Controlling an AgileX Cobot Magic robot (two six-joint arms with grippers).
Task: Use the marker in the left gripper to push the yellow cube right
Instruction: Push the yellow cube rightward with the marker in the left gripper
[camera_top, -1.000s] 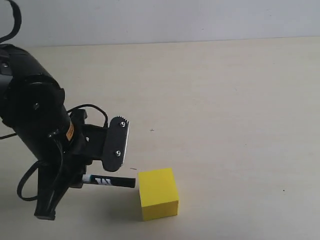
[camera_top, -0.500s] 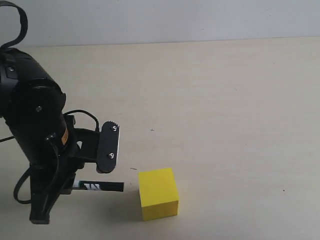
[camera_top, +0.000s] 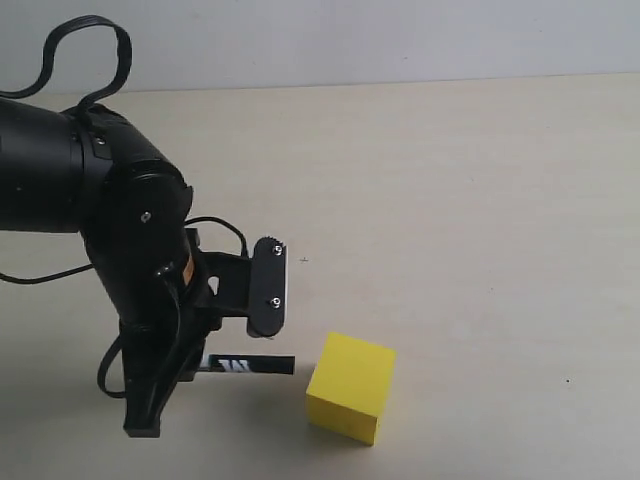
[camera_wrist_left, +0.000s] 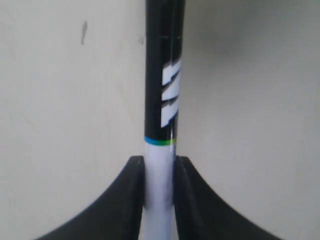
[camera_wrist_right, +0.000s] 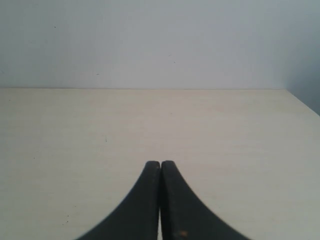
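Note:
The yellow cube (camera_top: 350, 387) sits near the table's front edge, turned so one corner faces the camera. The marker (camera_top: 250, 366) lies level just above the table, its black tip pointing right at the cube's left side, with a very small gap or none. My left gripper (camera_top: 203, 362) is shut on the marker's left part; one screwed jaw plate (camera_top: 268, 287) stands above it. In the left wrist view the left gripper (camera_wrist_left: 159, 160) clamps the white barrel of the marker (camera_wrist_left: 162, 90); the cube is out of that view. The right gripper (camera_wrist_right: 160, 164) is shut on nothing.
The thick black left arm (camera_top: 90, 200) with its looping cable fills the left of the exterior view. The pale table (camera_top: 480, 200) stretches back to a white wall. The right arm does not show in the exterior view.
The left arm drew back to the left, then swung right with the marker. The cube has slid right by about a third of its width and turned.

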